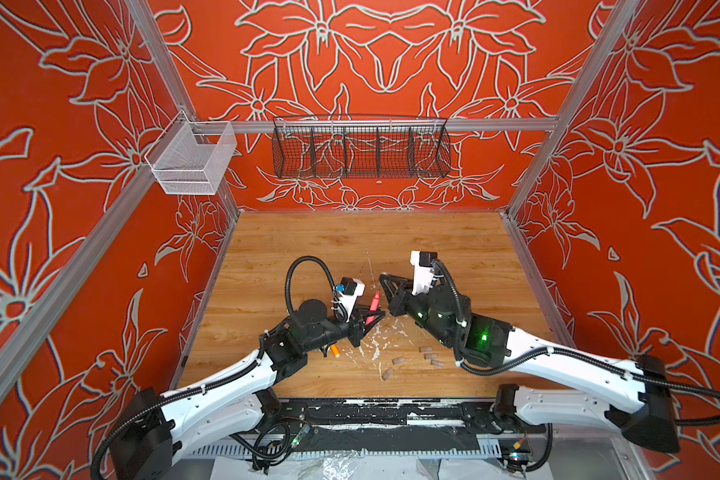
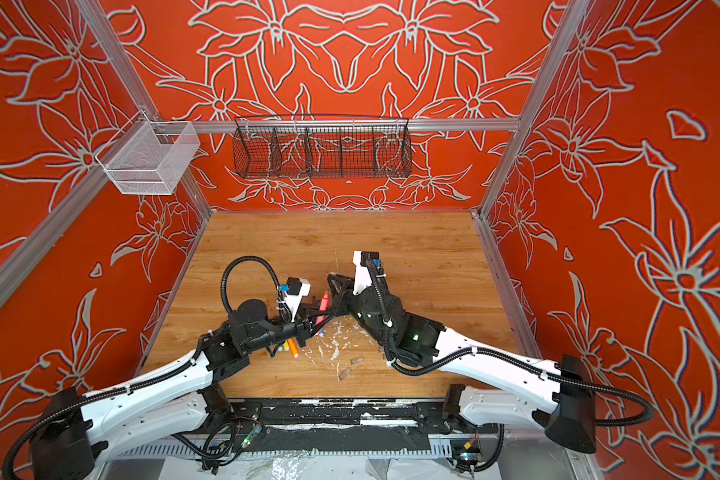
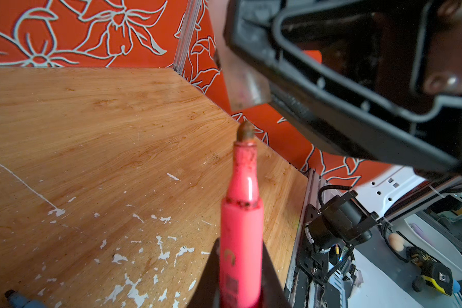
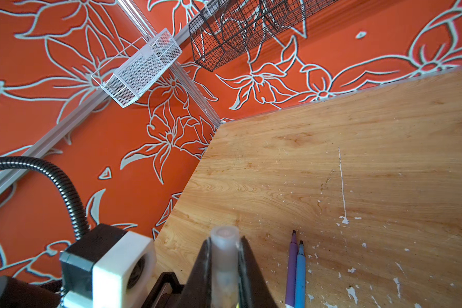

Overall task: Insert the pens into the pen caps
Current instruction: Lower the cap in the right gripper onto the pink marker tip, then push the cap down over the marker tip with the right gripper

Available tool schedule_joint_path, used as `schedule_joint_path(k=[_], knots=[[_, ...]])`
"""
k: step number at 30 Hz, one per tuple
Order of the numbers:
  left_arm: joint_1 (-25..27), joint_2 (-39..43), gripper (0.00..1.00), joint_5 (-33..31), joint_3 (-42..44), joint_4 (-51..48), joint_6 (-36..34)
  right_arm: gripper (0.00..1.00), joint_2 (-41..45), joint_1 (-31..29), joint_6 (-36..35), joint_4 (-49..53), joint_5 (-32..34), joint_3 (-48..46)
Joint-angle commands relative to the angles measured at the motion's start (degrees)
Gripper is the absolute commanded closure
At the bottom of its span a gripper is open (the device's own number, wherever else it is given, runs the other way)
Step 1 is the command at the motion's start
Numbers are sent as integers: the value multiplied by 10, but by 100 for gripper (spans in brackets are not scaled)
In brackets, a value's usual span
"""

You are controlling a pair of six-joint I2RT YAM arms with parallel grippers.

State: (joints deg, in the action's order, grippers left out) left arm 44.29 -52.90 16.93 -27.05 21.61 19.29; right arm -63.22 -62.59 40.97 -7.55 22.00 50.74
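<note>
The pink pen clamped in the left gripper has a smooth, glossy plastic barrel, smeared with dark grime at the collar. Its felt tip looks matt and fibrous. The pen cap clamped in the right gripper is frosted, translucent plastic. The gripper fingers are matt black plastic. The table beneath both grippers is wood-grain board with a satin sheen, pitted with rough white flecks. Beyond the grippers hang a white fine-mesh metal basket and a black wire basket on a brushed aluminium rail.
</note>
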Motion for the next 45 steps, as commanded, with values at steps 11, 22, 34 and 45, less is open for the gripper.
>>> schedule_joint_path(k=[11,22,34,45], knots=[[-1,7,100,-7,5,19,-4,100,-7,2,18,-25,-43,-12],[-26,21,100,-28,-6,24,54,100,5,-18,37,-57,-53,-73],[-45,29,100,27,-98,34,98,98,39,-52,14,-97,-87,-111],[-43,74,100,48,-55,-10,6,39,72,-14,-18,100,-91,31]])
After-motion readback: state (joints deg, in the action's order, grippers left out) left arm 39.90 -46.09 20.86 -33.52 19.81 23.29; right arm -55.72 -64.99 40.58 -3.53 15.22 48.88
